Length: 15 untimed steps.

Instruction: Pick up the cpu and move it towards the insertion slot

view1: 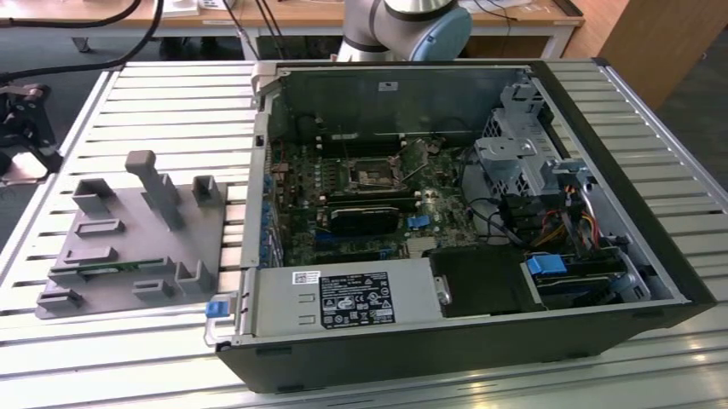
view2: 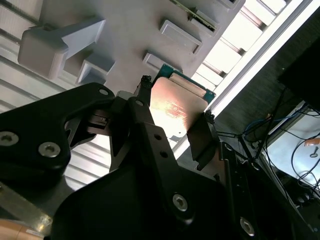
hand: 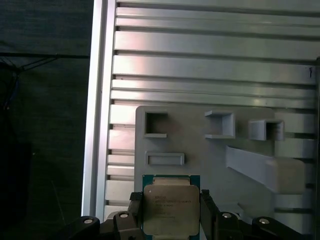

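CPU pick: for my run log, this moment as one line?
gripper: shut on cpu | cpu: held over grey tray | slot: not reached

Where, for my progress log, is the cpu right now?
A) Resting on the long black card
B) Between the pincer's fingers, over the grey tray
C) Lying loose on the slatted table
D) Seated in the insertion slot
B: in the first wrist view the cpu is clamped edge to edge in the pincer, with the grey tray behind it.

Black jaws, silver screws [view2: 49, 148]; grey-blue arm [view1: 401, 27].
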{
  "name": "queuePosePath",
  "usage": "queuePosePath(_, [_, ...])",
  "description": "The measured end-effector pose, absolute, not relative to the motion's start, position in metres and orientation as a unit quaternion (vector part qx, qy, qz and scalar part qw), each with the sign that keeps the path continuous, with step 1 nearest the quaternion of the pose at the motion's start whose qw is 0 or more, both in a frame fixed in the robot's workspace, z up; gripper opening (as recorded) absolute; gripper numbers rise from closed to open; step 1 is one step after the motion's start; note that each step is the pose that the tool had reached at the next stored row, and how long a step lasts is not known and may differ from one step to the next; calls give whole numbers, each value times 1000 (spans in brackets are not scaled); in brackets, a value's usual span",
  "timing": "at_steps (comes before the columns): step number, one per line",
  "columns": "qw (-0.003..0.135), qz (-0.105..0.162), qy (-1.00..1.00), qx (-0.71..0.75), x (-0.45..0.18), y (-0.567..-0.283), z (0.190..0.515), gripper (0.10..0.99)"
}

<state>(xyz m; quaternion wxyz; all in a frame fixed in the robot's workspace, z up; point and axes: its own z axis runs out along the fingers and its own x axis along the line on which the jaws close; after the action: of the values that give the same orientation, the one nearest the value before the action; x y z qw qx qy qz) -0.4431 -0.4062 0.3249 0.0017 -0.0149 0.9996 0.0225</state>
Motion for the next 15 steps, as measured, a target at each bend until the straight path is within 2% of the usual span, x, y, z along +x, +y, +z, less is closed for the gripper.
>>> queuePosePath(15, [2, 22, 1000, -15, -443, -406, 338, 541])
